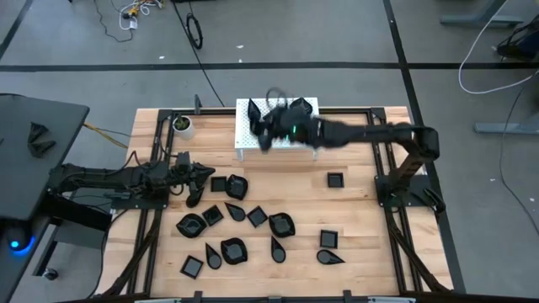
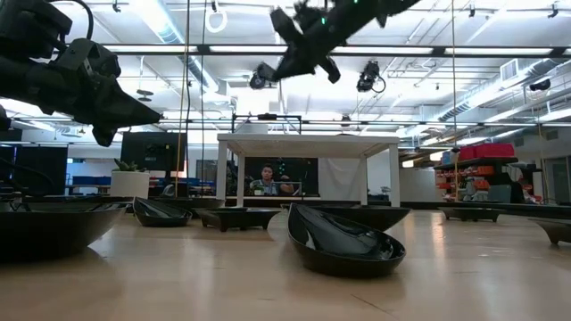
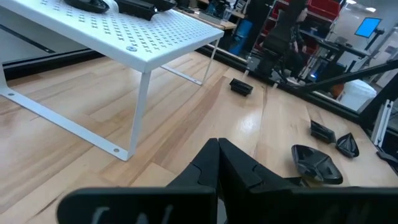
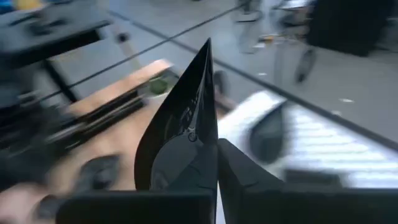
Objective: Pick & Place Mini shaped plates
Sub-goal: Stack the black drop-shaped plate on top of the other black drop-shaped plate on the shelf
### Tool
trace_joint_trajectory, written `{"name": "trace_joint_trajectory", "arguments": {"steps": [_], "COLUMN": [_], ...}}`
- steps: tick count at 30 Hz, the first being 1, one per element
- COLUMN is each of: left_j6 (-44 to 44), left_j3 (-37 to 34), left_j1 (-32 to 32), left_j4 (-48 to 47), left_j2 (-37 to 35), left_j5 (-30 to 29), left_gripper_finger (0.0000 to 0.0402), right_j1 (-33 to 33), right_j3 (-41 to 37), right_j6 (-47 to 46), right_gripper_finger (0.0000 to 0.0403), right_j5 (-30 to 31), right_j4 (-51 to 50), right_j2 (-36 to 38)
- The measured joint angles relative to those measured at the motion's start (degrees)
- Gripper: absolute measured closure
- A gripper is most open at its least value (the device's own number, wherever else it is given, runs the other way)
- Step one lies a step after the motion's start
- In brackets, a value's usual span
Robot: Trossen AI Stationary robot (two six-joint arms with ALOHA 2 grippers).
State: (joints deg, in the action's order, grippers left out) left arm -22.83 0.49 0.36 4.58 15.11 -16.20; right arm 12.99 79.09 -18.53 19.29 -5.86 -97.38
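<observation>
Right gripper (image 4: 214,140), closed on a teardrop plate (image 4: 183,118), hovers over the white perforated shelf (image 1: 246,135). Left gripper (image 3: 217,152) (fingers together, empty) rests above the table (image 1: 354,219).

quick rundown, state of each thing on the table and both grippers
right gripper: shut on a teardrop plate, above the white rack
left gripper: shut, empty, low by the plates
white rack: upright, plates on top
mini shaped plates: scattered on the table
white cup: upright, far left corner
</observation>
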Motion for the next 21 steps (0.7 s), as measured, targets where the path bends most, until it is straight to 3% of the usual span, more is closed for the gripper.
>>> {"name": "trace_joint_trajectory", "arguments": {"steps": [7,11,21], "left_j6": [-0.09,-0.05,-0.28], "left_j3": [-0.02,-0.01,-0.01], "left_j1": [0.00,0.00,0.00], "left_j4": [-0.02,0.00,0.02], "left_j2": [0.00,-0.01,0.00], "left_j5": [-0.18,-0.65,-1.97], "left_gripper_finger": [0.0394,0.0394,0.0394], "right_j1": [11.12,12.37,12.49], "right_j3": [0.22,1.41,8.67], "right_j6": [1.66,1.45,1.22], "right_gripper_finger": [0.0401,0.0401,0.0400], "right_j5": [-9.80,-12.54,-12.76], "right_j4": [5.29,7.81,3.46], "right_j2": [-2.05,-6.62,-14.77]}}
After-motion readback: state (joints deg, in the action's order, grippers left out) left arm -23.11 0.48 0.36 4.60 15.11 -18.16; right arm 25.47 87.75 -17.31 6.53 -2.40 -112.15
